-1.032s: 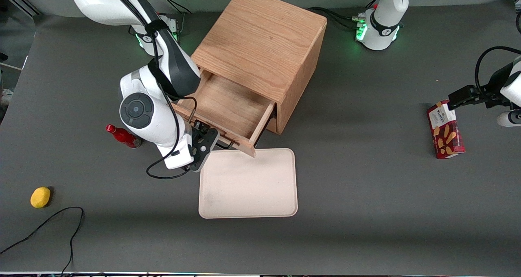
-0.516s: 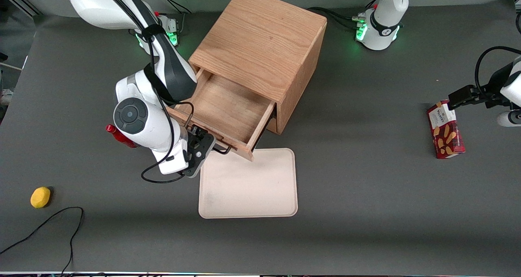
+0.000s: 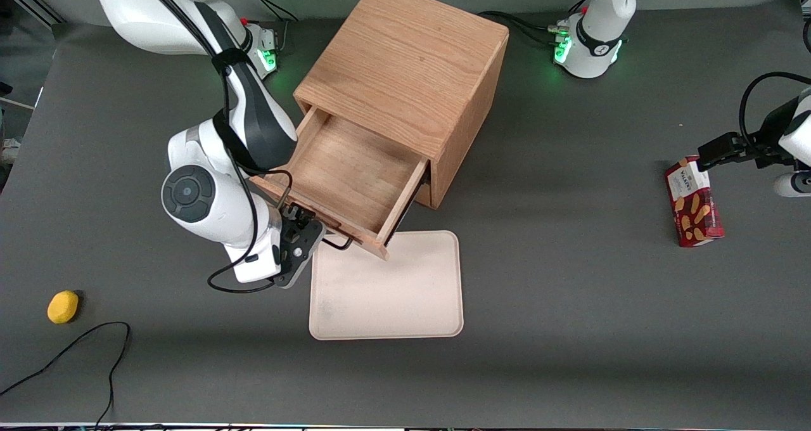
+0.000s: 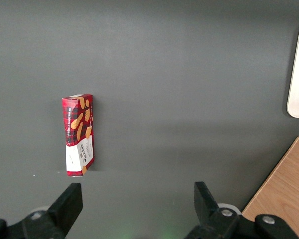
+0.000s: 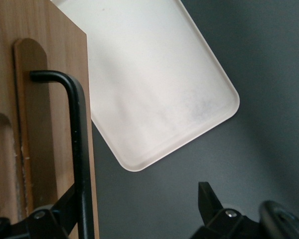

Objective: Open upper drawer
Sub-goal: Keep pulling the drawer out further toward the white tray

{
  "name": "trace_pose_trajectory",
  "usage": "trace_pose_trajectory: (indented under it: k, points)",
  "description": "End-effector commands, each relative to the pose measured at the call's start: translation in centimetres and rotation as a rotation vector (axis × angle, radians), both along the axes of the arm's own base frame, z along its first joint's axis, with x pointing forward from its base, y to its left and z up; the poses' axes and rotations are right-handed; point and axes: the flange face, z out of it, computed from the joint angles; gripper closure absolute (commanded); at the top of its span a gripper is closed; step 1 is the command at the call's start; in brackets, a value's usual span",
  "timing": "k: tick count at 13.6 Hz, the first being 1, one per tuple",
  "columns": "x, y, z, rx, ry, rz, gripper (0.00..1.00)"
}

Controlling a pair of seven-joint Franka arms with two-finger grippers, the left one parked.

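Front view: the light oak upper drawer (image 3: 351, 177) juts out of the cube-shaped wooden cabinet (image 3: 405, 57) toward seven o'clock, with the right gripper (image 3: 303, 238) at its thin black bar handle (image 3: 336, 244)

Right wrist view: the gripper's (image 5: 137, 194) fingers (image 5: 209, 199) show, spread wide, with the handle (image 5: 77, 149) just beside one, above the cream rectangular tray (image 5: 149, 89)

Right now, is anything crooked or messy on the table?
A little. The cabinet sits skewed to the table edges, and its upper drawer sticks out over a corner of the tray. The gripper is at the drawer's handle. Nothing looks spilled or broken.
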Motion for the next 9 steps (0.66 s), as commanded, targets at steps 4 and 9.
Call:
trace_pose_trajectory:
  k: [4, 9]
  points:
    - [1.6, -0.9, 0.2, -0.001, 0.002, -0.038, 0.00]
    - [2.5, -1.7, -0.3, -0.001, -0.002, -0.066, 0.00]
